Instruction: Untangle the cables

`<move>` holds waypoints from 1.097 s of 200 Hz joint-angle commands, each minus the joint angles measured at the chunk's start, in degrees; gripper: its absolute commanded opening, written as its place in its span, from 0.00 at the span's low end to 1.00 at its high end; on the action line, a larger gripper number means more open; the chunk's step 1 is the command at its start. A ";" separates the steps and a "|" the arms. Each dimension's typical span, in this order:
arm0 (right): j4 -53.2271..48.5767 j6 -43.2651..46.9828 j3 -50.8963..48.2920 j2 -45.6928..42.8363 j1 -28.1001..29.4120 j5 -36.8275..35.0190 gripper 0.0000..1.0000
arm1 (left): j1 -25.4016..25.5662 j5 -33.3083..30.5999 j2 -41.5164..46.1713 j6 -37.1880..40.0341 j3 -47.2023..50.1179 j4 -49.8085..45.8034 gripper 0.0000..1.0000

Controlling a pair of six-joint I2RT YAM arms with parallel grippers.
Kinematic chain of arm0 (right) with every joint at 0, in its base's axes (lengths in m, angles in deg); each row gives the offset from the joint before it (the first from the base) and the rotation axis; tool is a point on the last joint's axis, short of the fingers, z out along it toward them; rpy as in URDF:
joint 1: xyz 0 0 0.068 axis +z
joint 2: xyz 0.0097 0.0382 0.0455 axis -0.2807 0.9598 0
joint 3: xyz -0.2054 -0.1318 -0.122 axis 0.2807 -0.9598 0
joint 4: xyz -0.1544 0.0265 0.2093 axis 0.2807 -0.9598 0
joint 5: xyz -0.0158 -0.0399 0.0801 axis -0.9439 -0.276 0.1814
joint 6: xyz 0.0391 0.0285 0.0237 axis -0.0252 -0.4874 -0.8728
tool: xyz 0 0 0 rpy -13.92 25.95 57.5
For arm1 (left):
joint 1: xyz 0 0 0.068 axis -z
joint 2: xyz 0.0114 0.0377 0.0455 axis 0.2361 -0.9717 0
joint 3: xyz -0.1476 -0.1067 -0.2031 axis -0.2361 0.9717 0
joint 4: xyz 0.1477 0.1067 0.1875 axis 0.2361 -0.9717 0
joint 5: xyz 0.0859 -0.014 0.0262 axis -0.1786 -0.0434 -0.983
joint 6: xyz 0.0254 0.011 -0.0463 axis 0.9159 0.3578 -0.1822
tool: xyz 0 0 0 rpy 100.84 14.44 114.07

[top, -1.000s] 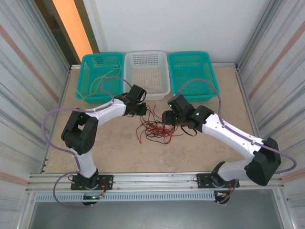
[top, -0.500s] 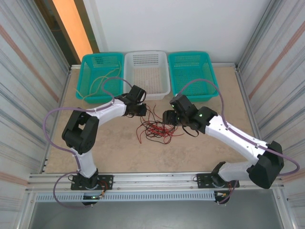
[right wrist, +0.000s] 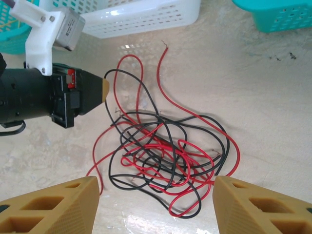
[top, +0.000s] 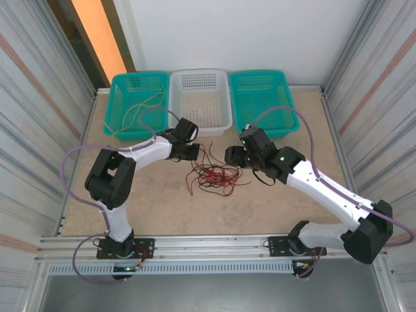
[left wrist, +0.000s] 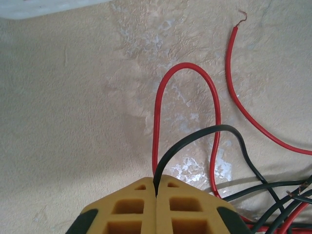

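Observation:
A tangle of red and black cables (top: 213, 175) lies on the beige table between the two arms. My left gripper (top: 195, 151) is at the tangle's upper left, and its yellow jaws (left wrist: 157, 181) are shut on a black cable (left wrist: 195, 139) that arcs away to the right. Next to it a red loop (left wrist: 185, 66) lies on the table. My right gripper (top: 231, 158) hovers over the tangle's right side. In the right wrist view it (right wrist: 156, 195) stands open above the tangle (right wrist: 170, 151), its fingers (right wrist: 53, 204) wide apart and empty. The left gripper's tip (right wrist: 105, 90) touches the pile's upper left.
Three baskets line the far edge: a teal one (top: 138, 74) holding yellowish cables (top: 133, 117), a white one (top: 199, 71) and another teal one (top: 259, 73). Corrugated metal walls stand on both sides. The arms' thick purple-grey hoses loop above the table.
My left gripper has closed on the black cable. The right arm has shifted a little right and back, and its jaws have opened slightly wider.

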 commanded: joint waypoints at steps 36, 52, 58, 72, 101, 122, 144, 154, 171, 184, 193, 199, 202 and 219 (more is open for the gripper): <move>1.78 0.70 -0.30 -2.11 -0.53 3.03 0.65 | 2.80 3.57 16.57 1.78 -1.48 -4.97 0.00; 2.26 1.67 0.04 -1.95 -0.42 3.49 0.67 | 4.88 4.02 22.56 3.39 -3.75 -6.95 0.00; 2.50 2.03 0.28 -1.78 -0.43 3.59 0.68 | 5.72 4.02 24.24 4.05 -5.37 -8.33 0.00; 2.60 2.62 1.22 -1.07 -0.44 3.69 0.69 | 7.37 4.33 26.99 5.13 -9.45 -11.53 0.00; 3.19 3.45 3.40 0.23 -0.01 4.30 0.70 | 10.02 6.49 31.40 5.23 -14.49 -14.04 0.00; 3.55 3.47 4.35 1.29 0.11 4.16 0.71 | 10.70 9.19 33.71 4.20 -15.59 -14.01 0.00; 4.49 3.34 4.51 2.36 0.24 4.99 0.72 | 10.79 10.23 35.73 2.66 -15.74 -13.31 0.00; 4.93 3.20 4.23 2.71 0.41 5.09 0.72 | 10.79 10.31 36.63 1.86 -16.02 -12.96 0.00; 5.96 2.22 3.15 3.64 0.46 5.50 0.72 | 10.79 11.57 38.35 0.56 -16.55 -11.11 0.00; 8.50 0.92 1.31 4.34 0.62 7.25 0.72 | 10.79 12.37 39.66 -0.64 -16.81 -8.94 0.00; 10.58 -0.34 -0.04 5.05 0.79 8.88 0.72 | 10.75 12.39 40.34 -1.14 -16.98 -7.67 0.00; 11.73 -1.09 -0.93 5.63 1.00 9.70 0.71 | 10.74 12.22 40.66 -1.13 -17.02 -6.93 0.00; 12.26 -1.43 -1.30 5.94 1.19 10.01 0.71 | 10.71 12.08 40.80 -1.19 -17.08 -6.64 0.00; 14.93 -2.82 -3.34 7.70 2.11 11.44 0.71 | 10.49 10.18 40.72 -1.28 -17.64 -5.98 0.00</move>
